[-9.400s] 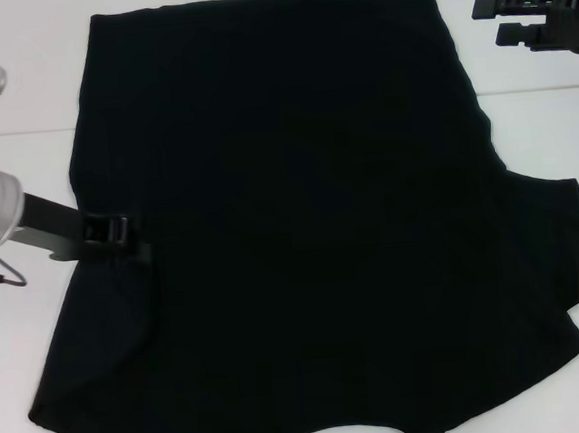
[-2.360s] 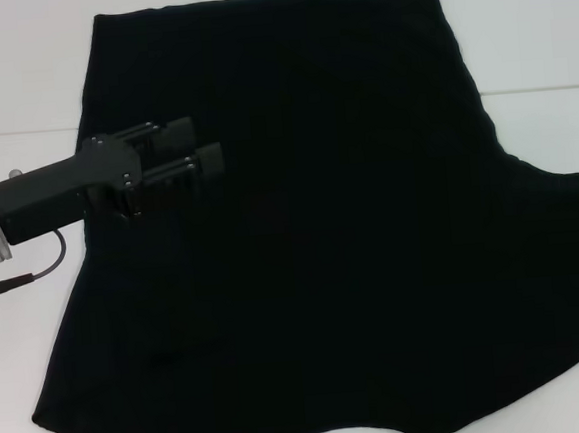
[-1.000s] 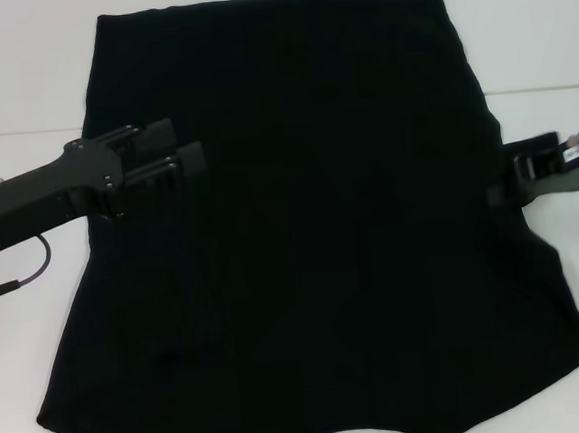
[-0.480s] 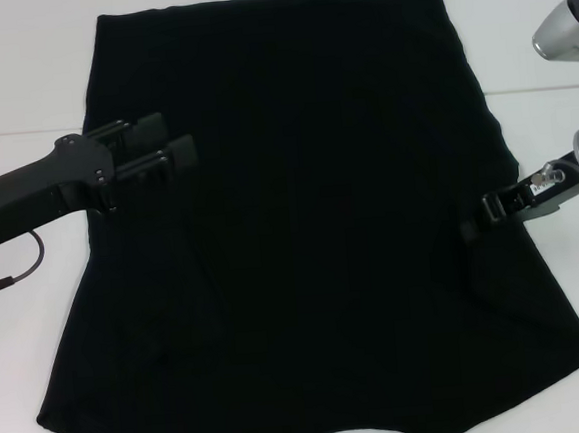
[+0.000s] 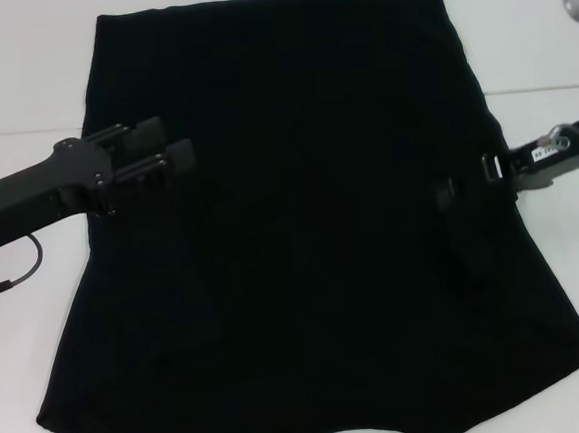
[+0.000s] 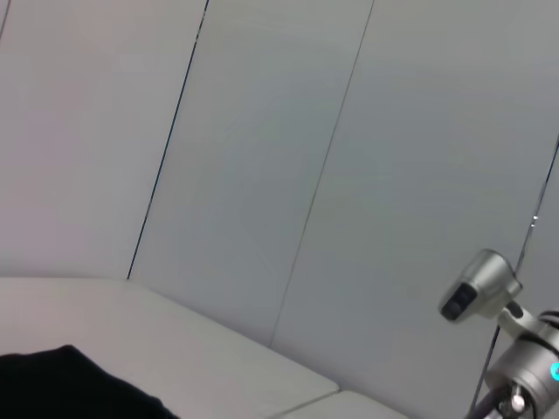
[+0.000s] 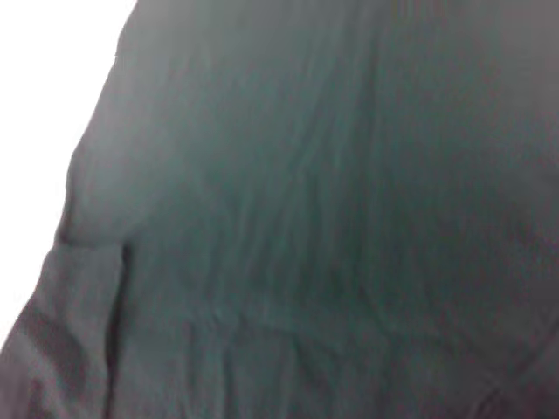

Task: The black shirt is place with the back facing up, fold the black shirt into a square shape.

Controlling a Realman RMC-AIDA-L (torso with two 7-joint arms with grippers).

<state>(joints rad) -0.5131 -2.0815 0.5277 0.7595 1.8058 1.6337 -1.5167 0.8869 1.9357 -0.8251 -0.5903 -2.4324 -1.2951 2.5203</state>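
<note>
Across the centre of the head view, the black shirt is lying spread on the white table, filling most of the frame from the upper edge down to the lower edge. No lettering is showing on the upward face. Both sleeves are lying folded inward, so the outline is reading as a broad panel, wider toward the lower edge of the frame.

At the left of the frame, the left gripper is hovering over the shirt's left margin, its two fingers standing apart with nothing between them. A thin cable is trailing beneath the arm over bare table.

At the right of the frame, the right gripper is reaching in over the shirt's right edge, a little above the cloth beside a raised fold. Its fingers are slightly apart, though black fingers are merging with black fabric.

The right wrist view is showing wrinkled shirt fabric close up, with a strip of table at one corner. The left wrist view is showing a pale panelled wall, a corner of the shirt and part of the other arm.
</note>
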